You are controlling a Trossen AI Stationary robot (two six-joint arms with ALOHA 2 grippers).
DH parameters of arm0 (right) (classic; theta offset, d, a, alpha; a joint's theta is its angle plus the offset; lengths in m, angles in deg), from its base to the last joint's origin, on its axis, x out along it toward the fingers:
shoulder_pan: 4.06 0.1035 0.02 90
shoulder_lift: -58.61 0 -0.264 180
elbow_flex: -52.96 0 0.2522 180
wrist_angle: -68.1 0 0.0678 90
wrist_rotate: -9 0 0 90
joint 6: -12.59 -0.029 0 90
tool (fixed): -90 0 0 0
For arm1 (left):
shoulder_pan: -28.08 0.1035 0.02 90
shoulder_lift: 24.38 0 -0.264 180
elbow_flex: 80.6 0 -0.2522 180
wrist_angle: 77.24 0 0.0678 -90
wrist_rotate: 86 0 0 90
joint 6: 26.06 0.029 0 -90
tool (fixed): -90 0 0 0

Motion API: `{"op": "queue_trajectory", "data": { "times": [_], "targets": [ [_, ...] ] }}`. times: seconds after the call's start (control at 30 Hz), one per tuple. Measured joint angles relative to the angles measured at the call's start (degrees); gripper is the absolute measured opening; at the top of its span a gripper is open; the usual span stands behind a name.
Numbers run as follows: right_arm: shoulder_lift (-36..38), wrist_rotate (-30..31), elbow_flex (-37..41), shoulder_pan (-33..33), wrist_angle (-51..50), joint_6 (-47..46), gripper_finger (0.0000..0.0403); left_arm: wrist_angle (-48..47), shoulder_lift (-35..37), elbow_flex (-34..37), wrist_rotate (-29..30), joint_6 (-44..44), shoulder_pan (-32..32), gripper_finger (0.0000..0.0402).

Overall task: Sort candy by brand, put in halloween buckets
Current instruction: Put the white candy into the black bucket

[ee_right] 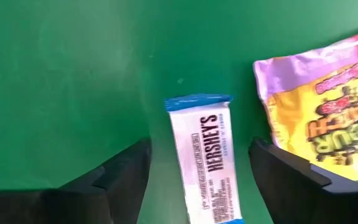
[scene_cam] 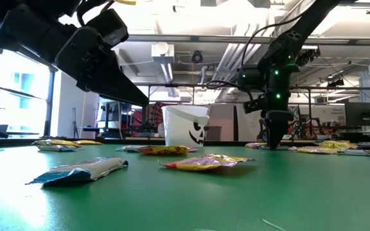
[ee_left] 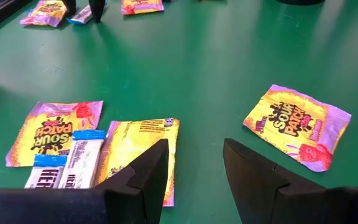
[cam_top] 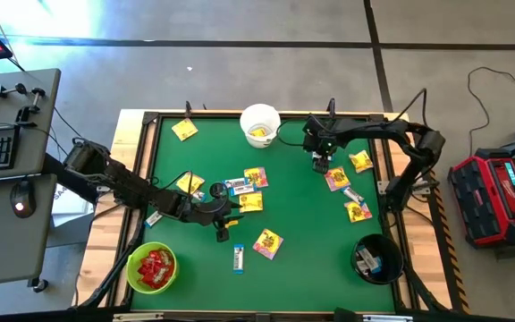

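My right end effector (cam_top: 321, 167) is low over the green surface (cam_top: 302, 215), just right of the white bucket (cam_top: 260, 125). Jaws spread wide, nothing gripped. In right wrist view a white-and-blue bar (ee_right: 207, 163) lies flat on the surface between my two fingers (ee_right: 124, 177), not touching either as far as I can see; a yellow packet (ee_right: 331, 115) w/ purple edge sits just beside it.

My left end effector (cam_top: 222, 234) is well below the white bucket, mid-surface, tilted well off straight down. Jaws apart, moderately wide, empty. In left wrist view the fingertips (ee_left: 153, 165) hang above the edge of a yellow packet lying face down (ee_left: 143, 144); next to that, a blue-and-white bar (ee_left: 73, 163) overlaps another yellow packet (ee_left: 51, 130). A further yellow packet (ee_left: 298, 126) lies apart.

Candy rel. to white bucket: some yellow already inside it; one yellow packet (cam_top: 184, 130) to its left at the surface edge; a cluster (cam_top: 354, 186) of yellow packets to its right; one white-and-blue bar (cam_top: 238, 258) and a yellow packet (cam_top: 268, 243) well below.

Lime green bucket (cam_top: 151, 269), far below-left of the white one, holds red packets. Black bucket (cam_top: 376, 259), far below-right, holds white-and-blue bars.
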Motion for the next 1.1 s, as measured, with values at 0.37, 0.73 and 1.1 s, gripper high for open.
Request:
{"op": "queue_trajectory", "data": {
  "times": [0.37, 0.73, 1.1],
  "targets": [
    [-2.31, -2.28, -0.16, -0.03, -0.68, -0.18, 0.0189, -0.78, 0.0, 0.0, -0.29, 0.0, 0.0, 0.0147],
    [-2.22, -1.8, -1.03, 1.52, -2.49, -0.6, 0.0084, -0.83, 0.0, 0.0, -0.29, -0.07, 0.0, 0.0147],
    [-2.61, -2.86, -6.01, 4.31, -9.09, -3.38, 0.0087, -0.83, 0.0, 0.0, -0.29, -0.02, 0.0, 0.0147]
  ]
}}
